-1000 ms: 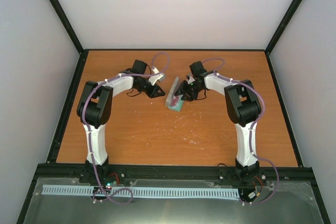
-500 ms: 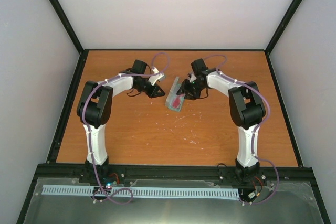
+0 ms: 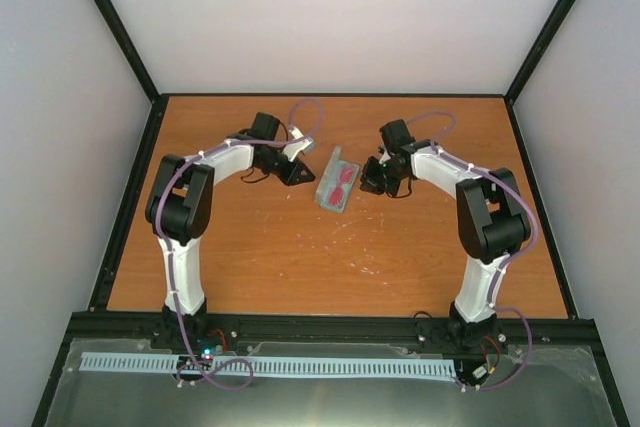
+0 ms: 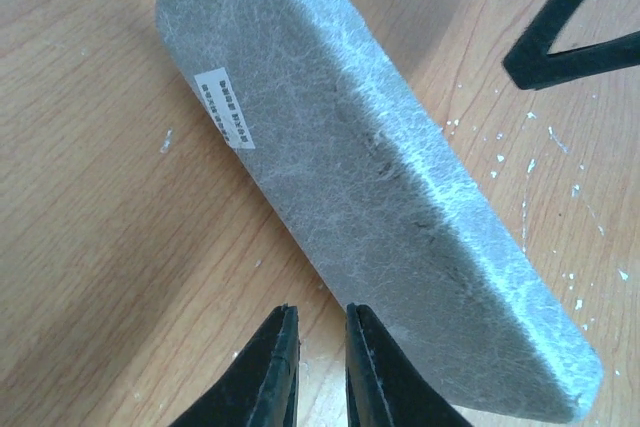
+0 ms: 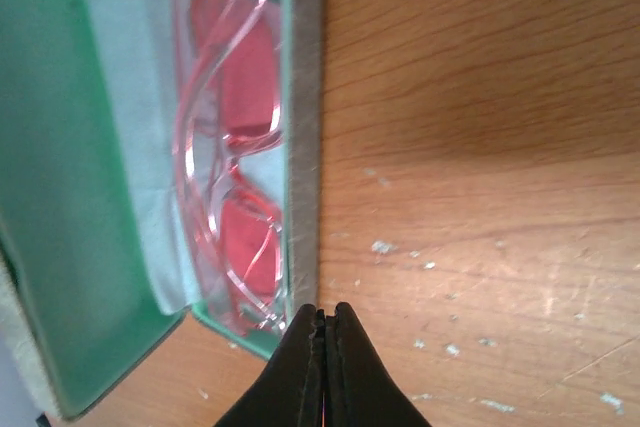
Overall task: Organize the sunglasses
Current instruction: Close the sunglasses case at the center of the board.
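Top external view shows my left pincer (image 3: 298, 173) low over the table (image 3: 300, 257), just left of the grey case (image 3: 333, 190). From my left wrist, its fingers (image 4: 272, 377) are drawn almost together with only a thin slit between them, clasping nothing. The case's felt back rises straight ahead of the tips, close, though I cannot tell whether it touches. A white label (image 4: 224, 107) sits ahead and to the left.

The case stands open between my two pincers, and the sunglasses (image 3: 343, 179) lie inside it. From my right wrist they sit ahead and left of my right pincer (image 5: 322, 342), red lenses and clear frame lying along the grey rim, beside a pale cloth (image 5: 130, 137) on the green lining (image 5: 45, 147). That pincer is clenched empty, fingers pressed together, tips just beside the rim's near corner.
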Controlling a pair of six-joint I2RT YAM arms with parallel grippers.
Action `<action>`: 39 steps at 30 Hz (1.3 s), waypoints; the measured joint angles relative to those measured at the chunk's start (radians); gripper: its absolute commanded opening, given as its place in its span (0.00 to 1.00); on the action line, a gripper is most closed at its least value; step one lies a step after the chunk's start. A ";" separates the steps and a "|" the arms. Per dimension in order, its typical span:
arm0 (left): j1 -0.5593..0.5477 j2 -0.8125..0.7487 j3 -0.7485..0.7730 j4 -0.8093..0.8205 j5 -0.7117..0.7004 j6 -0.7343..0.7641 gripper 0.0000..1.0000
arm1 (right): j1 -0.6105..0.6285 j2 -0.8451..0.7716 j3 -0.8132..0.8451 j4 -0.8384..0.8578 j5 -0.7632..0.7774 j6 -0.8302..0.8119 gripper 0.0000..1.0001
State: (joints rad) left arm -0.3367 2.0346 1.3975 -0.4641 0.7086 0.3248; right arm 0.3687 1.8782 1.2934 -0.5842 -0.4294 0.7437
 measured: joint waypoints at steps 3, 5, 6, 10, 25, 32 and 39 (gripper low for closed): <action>0.000 -0.014 0.000 -0.002 0.001 0.000 0.16 | -0.010 0.008 -0.021 0.021 0.022 0.024 0.03; 0.000 -0.026 0.000 -0.002 0.002 0.000 0.17 | -0.010 0.018 -0.023 0.034 0.030 0.032 0.03; 0.000 -0.029 0.000 -0.002 0.002 0.000 0.17 | -0.010 0.022 -0.022 0.041 0.031 0.034 0.03; -0.002 -0.036 0.002 -0.002 0.003 0.000 0.17 | -0.010 0.065 -0.012 0.072 0.031 0.041 0.03; -0.071 -0.025 0.036 0.017 0.022 -0.031 0.17 | -0.008 0.137 -0.005 0.135 0.000 0.048 0.03; -0.104 -0.011 0.036 0.046 0.043 -0.056 0.17 | -0.009 0.137 -0.011 0.154 -0.005 0.049 0.03; -0.125 0.003 0.036 0.076 0.053 -0.080 0.16 | -0.008 0.137 -0.031 0.181 -0.012 0.048 0.03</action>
State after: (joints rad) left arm -0.4618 2.0377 1.4334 -0.3885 0.7620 0.2447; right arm 0.3603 2.0151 1.2625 -0.4030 -0.4412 0.7914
